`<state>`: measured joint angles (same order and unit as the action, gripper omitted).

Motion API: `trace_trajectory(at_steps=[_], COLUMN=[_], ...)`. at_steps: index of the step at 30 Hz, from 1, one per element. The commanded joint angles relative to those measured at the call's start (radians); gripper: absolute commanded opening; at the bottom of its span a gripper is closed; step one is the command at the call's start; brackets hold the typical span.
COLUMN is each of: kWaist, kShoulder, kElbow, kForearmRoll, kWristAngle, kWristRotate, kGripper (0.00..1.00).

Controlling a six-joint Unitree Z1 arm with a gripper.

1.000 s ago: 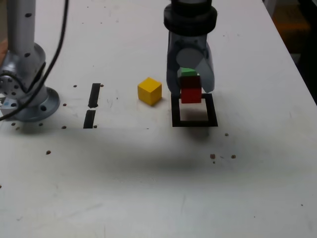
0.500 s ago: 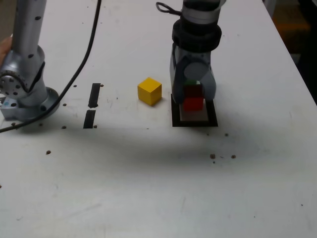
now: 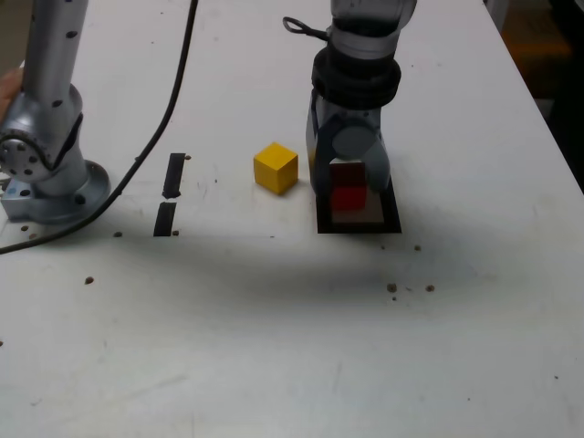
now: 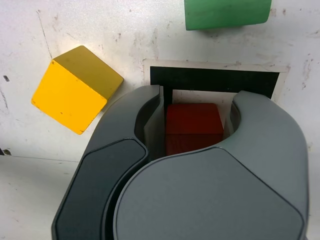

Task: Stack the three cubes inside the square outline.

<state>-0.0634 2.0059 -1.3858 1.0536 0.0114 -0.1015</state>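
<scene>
1. Nearest, find the bare front stretch of the desk (image 3: 274,347), with small brown specks (image 3: 391,287) scattered over it.
2. Right of centre, see the black square outline (image 3: 359,228) lying flat, with part of its white interior showing along the near side.
3. Over that interior, find the red cube (image 4: 194,125) between the two fingers. Cannot tell whether it touches the desk.
4. See the hand (image 4: 199,95) open around the red cube, pointing downward, with one finger on each side. In the exterior view, see it cover part of the outline's far side.
5. Left of the outline, near it but apart, find the yellow cube (image 3: 276,169) resting on the desk, turned cornerwise to the near side.
6. Farther left, see two short black strips (image 3: 173,175), one beyond the other, with a small gap between.
7. At the far left, see the arm's round grey base (image 3: 68,196), with a black cable (image 3: 164,119) curving in front of it.
8. Beyond the outline's far side, apart from it, find the green cube (image 4: 227,12), partly cut off in the wrist view and hidden in the exterior view.
</scene>
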Motion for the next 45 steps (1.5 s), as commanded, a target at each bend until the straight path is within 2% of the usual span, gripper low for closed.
trace_trajectory(at_steps=[1, 3, 5, 9, 13, 17, 20, 22, 27, 31, 36, 45], kWaist=[-0.002, -0.004, -0.007, -0.008, -0.007, -0.005, -0.004, 0.000, 0.008, 0.008, 0.013, 0.016], kShoulder=[-0.013, -0.029, -0.054, -0.132, -0.258, -0.363, -0.392, -0.393, -0.361, -0.341, -0.331, -0.281], kElbow=[0.000, 0.000, 0.004, 0.056, 0.140, 0.188, 0.218, 0.254, 0.299, 0.315, 0.362, 0.435], kForearmRoll=[-0.001, -0.006, -0.009, -0.007, 0.001, 0.094, 0.166, 0.174, 0.092, 0.035, 0.002, -0.096], kWristAngle=[-0.001, -0.002, -0.001, 0.000, 0.009, 0.036, 0.054, 0.051, 0.039, 0.061, 0.085, 0.062], kWristRotate=[0.005, 0.007, 0.008, -0.010, -0.038, -0.026, -0.002, 0.006, 0.036, 0.118, 0.271, 0.431], kGripper=[0.65, 0.79, 0.88, 0.96, 1.00, 1.00, 0.99, 0.99, 0.94, 0.89, 0.85, 0.83])
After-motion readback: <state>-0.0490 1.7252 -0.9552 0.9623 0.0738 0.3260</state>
